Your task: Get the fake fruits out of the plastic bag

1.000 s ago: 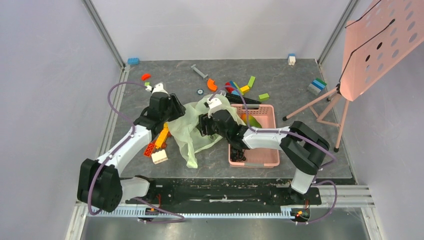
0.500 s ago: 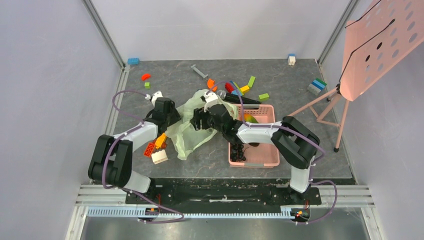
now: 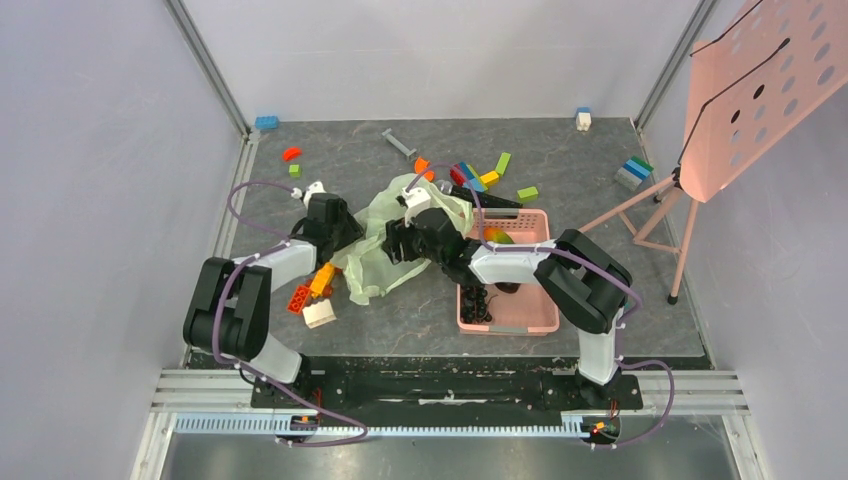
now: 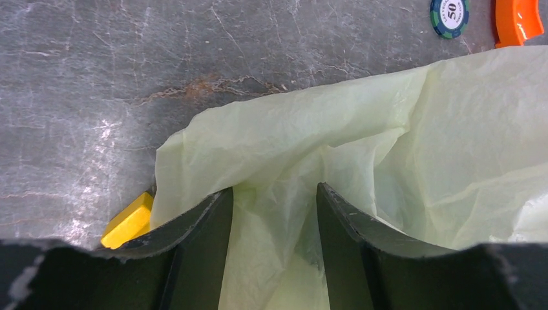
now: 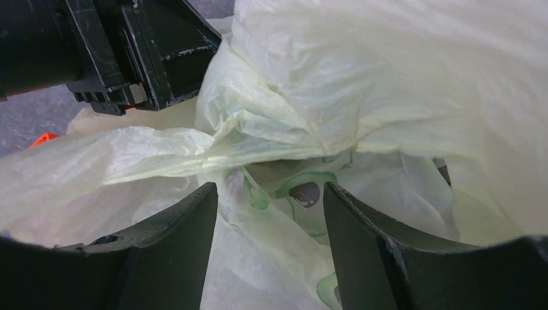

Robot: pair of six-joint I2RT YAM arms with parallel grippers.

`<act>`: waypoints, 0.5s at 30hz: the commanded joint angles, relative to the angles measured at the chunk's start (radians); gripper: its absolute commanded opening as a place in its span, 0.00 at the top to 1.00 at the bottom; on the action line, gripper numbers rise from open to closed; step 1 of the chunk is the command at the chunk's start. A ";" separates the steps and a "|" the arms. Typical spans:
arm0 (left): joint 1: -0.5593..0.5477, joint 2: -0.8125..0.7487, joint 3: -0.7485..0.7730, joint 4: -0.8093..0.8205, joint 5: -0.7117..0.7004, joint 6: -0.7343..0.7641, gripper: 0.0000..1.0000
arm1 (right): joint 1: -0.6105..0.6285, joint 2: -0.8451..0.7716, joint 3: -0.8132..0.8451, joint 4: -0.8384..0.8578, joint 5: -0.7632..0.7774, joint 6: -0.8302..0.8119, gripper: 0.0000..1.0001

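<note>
Although the overhead view gives only a pale green heap at the middle of the table [image 3: 600, 190], between the two arms and just left of the pink basket [image 3: 540, 325], the plastic bag [image 3: 375, 265] shows its texture in the wrist views: thin, translucent film, finely creased and gathered into soft ridges.

Only from above can the fruits be seen. An orange-red-green mango [image 3: 497, 237] lies at the basket's far end, and a bunch of blackish grapes [image 3: 478, 305] lies along its left wall, both outside the bag.

Seen from its own wrist, the left gripper [image 4: 274, 219] has its jaws partly apart, with a fold of film rising between the dark fingers [image 4: 200, 226]. Beside it, on grey marbled stone, are a glossy yellow block [image 4: 129, 223], a round poker chip [image 4: 450, 9] and an orange curved piece [image 4: 517, 19].

The right gripper [image 5: 268, 219] also stands partly apart over the bag's bunched mouth. Green ring-shaped marks and a dark patch show through the film there, though what they are cannot be told. The left gripper's black body sits just beyond.
</note>
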 commanded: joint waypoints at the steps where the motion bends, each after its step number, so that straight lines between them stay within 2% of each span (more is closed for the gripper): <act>1: 0.010 0.028 0.026 0.058 0.038 -0.029 0.43 | -0.005 -0.031 0.012 -0.024 0.061 -0.035 0.37; 8: 0.012 0.033 0.029 0.064 0.057 -0.027 0.44 | -0.006 -0.004 0.056 -0.074 0.220 -0.038 0.39; 15: 0.012 0.055 0.036 0.074 0.082 -0.019 0.46 | -0.005 0.065 0.154 -0.091 0.259 -0.076 0.36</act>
